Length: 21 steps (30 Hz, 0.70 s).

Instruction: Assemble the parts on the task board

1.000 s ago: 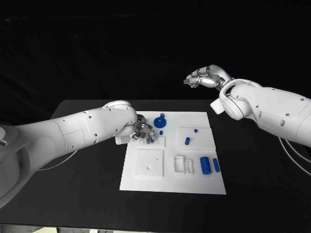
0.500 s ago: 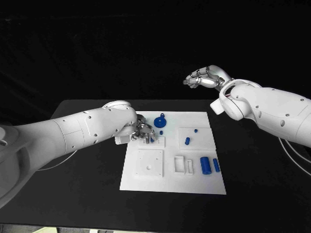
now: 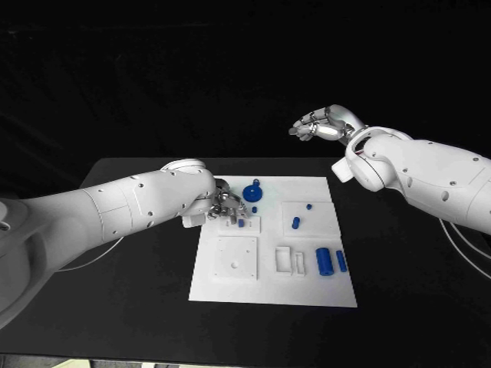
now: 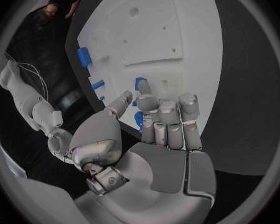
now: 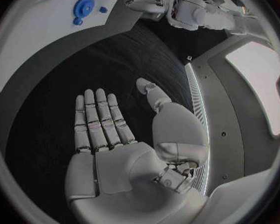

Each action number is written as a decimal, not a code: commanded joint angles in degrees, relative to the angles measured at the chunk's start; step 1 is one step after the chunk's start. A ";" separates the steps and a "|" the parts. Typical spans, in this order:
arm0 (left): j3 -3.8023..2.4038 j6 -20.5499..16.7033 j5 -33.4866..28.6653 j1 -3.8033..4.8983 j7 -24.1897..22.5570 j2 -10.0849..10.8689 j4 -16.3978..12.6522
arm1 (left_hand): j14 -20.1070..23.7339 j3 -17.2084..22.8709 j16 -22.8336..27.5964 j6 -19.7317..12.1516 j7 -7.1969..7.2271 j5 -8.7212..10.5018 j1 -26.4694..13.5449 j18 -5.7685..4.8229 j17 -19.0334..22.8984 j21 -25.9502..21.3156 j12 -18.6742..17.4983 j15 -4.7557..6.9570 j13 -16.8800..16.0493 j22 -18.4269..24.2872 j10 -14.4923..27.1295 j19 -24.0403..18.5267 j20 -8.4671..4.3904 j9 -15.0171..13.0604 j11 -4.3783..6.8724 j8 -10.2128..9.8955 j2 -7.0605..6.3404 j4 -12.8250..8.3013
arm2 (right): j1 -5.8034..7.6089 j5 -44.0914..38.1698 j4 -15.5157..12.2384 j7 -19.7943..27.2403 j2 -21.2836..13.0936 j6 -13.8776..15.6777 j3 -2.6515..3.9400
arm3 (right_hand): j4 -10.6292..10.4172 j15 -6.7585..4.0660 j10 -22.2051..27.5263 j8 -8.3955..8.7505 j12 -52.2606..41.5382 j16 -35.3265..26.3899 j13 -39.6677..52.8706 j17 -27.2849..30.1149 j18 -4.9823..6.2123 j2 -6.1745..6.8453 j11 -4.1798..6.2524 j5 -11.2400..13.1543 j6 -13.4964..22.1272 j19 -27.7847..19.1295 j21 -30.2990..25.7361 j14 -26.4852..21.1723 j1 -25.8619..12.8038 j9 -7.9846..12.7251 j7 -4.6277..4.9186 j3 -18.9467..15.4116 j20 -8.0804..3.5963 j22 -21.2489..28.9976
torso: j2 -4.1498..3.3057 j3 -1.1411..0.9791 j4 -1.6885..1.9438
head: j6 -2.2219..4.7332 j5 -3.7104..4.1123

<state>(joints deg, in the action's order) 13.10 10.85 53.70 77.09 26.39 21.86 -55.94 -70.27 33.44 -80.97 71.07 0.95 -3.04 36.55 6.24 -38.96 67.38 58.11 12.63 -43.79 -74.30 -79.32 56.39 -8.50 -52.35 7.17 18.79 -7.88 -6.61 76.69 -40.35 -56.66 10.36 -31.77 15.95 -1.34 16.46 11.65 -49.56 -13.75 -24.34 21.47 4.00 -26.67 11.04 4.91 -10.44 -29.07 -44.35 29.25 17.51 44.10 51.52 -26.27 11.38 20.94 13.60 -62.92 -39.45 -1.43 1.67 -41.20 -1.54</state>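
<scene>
On a black table [image 3: 124, 307], a white task board [image 3: 312, 291] lies in the middle. Nearest the robot, toward the board's right, a blue cylinder [image 3: 324, 261] lies flat with a thinner blue pin [image 3: 342, 261] just beside it, and a white slotted block [image 3: 290, 260] sits to their left. A raised square plate [image 3: 237, 258] lies on the board's left half. Farther back, a short blue peg [image 3: 295, 223] rests on a raised plate on the right side, with a small blue dot of a part [image 3: 310, 205] just behind it.

On the left, the left hand [image 3: 225, 208] hangs low over the board's far-left area, fingers pointing down at a small raised square; a small blue part [image 3: 239, 225] shows at the fingertips. In the left wrist view the fingers [image 4: 169, 119] lie close together with the thumb opposite, and a blue piece [image 4: 140, 82] sits at the fingertip, but whether it is pinched or merely touched cannot be told. Just behind that hand a blue gear [image 3: 255, 192] stands on the board near its far edge.

Farthest back, the right hand [image 3: 323, 124] is raised well above and beyond the table. The right wrist view shows it flat, fingers [image 5: 97, 117] straight and side by side, thumb set apart, holding nothing.
</scene>
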 commanded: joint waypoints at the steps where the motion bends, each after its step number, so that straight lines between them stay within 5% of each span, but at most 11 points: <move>1: -0.02 -0.94 -0.02 -0.01 -1.23 -0.01 -0.11 | 0.52 0.47 0.43 -0.63 -0.09 0.25 0.45 0.39 0.14 -0.28 -0.46 -0.03 0.15 0.14 0.38 -0.56 -6.90 -0.12 -0.09 -0.36 -1.39 0.99 | -0.01 -0.46 0.02 0.02 0.02 -0.31 0.04 | -0.10 -0.15 -0.49 -0.30 0.28 -0.13 -0.05 0.07 0.29 0.29 0.03 -0.34 -0.09 -0.35 -0.26 -0.41 0.30 0.07 1.04 -0.30 -0.14 -0.05 | -0.01 0.00 0.02 | -0.01 0.04; 14: -0.01 -1.19 -0.07 -0.01 -1.56 0.13 -0.17 | 0.64 0.99 0.60 -0.90 -0.23 0.25 2.30 0.31 0.24 -0.24 -0.78 -0.18 0.18 0.17 0.45 -0.62 -6.81 -0.42 -0.24 -0.51 -1.93 1.53 | -0.05 -0.45 0.03 0.04 0.03 -0.41 0.03 | -0.09 -0.11 -0.49 -0.31 0.31 -0.14 -0.06 0.15 0.27 0.30 0.02 -0.32 -0.06 -0.46 -0.32 -0.51 0.28 0.11 1.05 -0.35 -0.12 -0.09 | 0.03 0.05 0.00 | 0.03 -0.06; 21: -0.18 -6.16 0.18 0.00 -3.03 2.79 -3.48 | 2.10 0.78 1.99 -3.08 -0.97 0.23 3.46 0.03 0.84 -1.11 -2.24 -0.65 0.63 0.53 2.24 -1.69 -6.48 -0.14 -0.91 -1.78 -2.79 1.74 | -0.13 -0.45 -0.45 0.18 -0.77 -0.25 0.02 | -0.11 -0.09 -0.51 -0.32 0.32 -0.14 -0.06 0.19 0.26 0.29 0.02 -0.30 -0.06 -0.52 -0.35 -0.57 0.24 0.14 1.05 -0.40 -0.10 -0.12 | 0.03 0.07 0.01 | 0.53 0.25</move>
<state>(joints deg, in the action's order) 12.97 8.27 53.67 77.10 25.22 24.42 -58.75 -68.44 34.33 -79.15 68.30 -0.02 -3.04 39.41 6.23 -38.18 66.47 56.06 11.93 -43.24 -73.84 -77.34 54.98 -8.02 -52.55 6.25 17.25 -10.72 -5.06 76.58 -40.37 -56.99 10.34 -32.33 15.90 -1.34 16.46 11.48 -49.56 -13.75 -24.34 21.47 4.00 -26.58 11.05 4.91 -10.44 -29.07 -44.34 29.04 17.51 43.88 51.52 -26.23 11.38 20.94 13.40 -62.98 -39.43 -1.40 1.68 -40.92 -1.48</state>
